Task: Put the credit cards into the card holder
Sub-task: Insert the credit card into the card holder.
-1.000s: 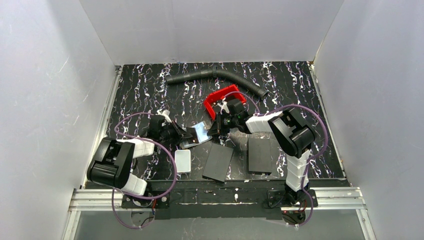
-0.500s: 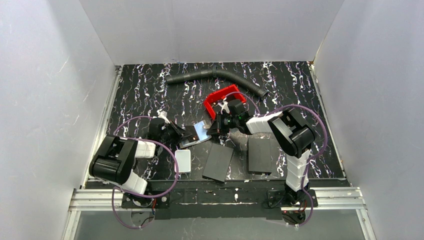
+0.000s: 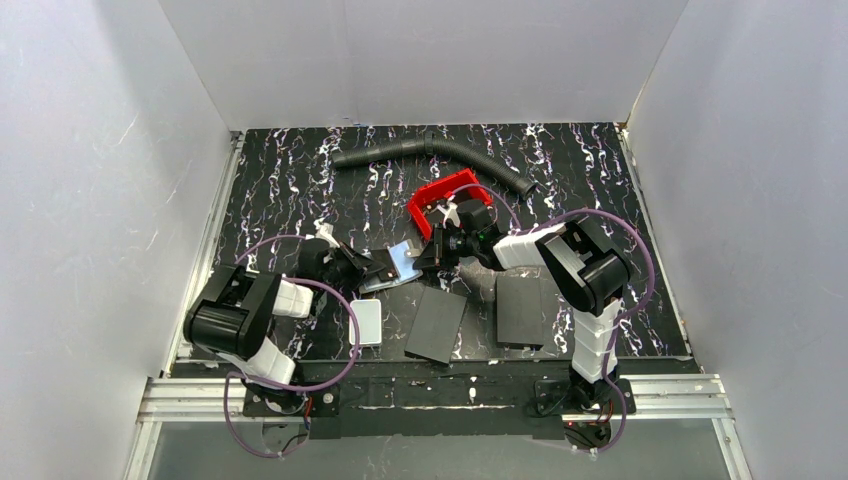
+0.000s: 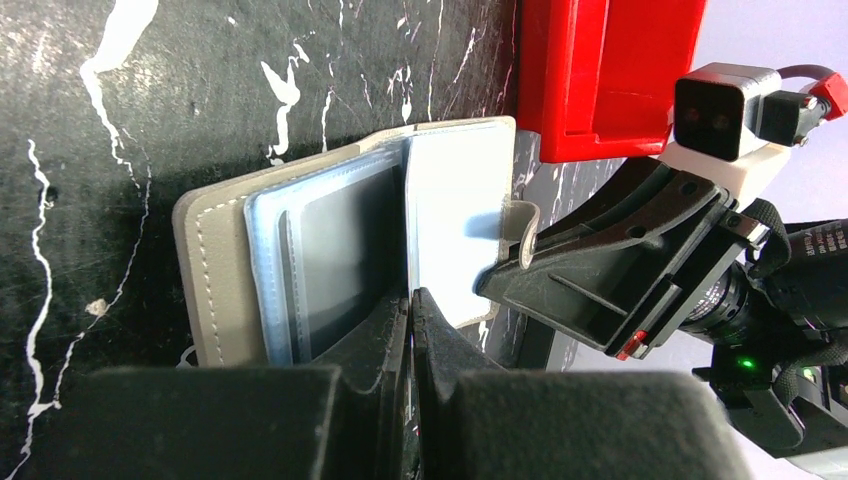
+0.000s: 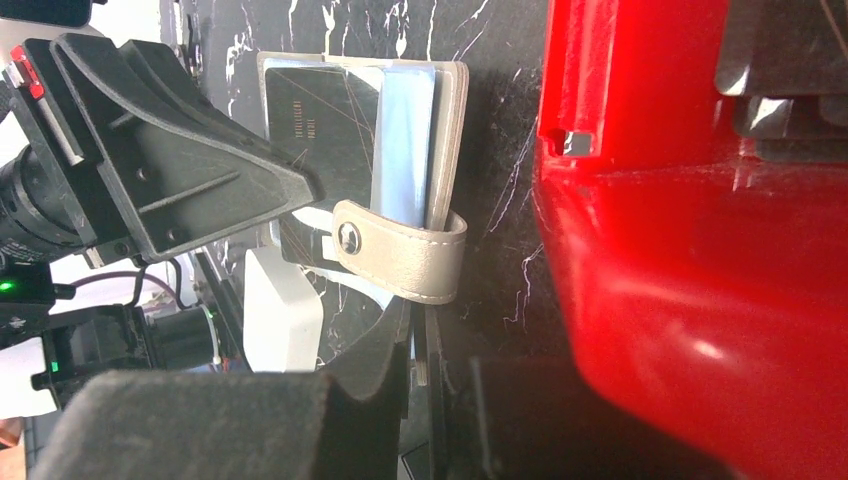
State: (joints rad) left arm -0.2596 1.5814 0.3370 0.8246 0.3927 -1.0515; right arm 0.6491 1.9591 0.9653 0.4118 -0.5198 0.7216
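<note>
1. The left arm (image 3: 235, 318) has shifted over the last second. Its big elbow block has swung forward and inward, pushing the wrist a little nearer the middle of the black white-veined table (image 3: 300, 170). The arm now lies low and bent, with the forearm pointing right.
2. The left gripper (image 4: 411, 302) has its fingers pressed together. In its wrist view they pinch the near edge of a clear inner sleeve.
3. The small grey-brown folding card holder (image 3: 400, 264) with silver-blue inner faces lies open on the table between the two grippers, just in front of the red plastic tray (image 3: 447, 193). Its opened face looks slightly narrower than a second ago, so the left arm seems to be tugging it. A dark insert sits in one sleeve.
4. The right gripper (image 5: 415, 322) has hardly moved. Its fingers are nearly together and appear to clamp the cover's edge just under the grey clasp tab (image 5: 400, 255).
5. The right arm (image 3: 585, 265) stands folded, elbow high, with the forearm reaching left and down.
6. I cannot pick out any pale credit cards in these views. With both grippers occupied by the holder, my judgement is that it is being spread and steadied, and loading has begun.
</note>
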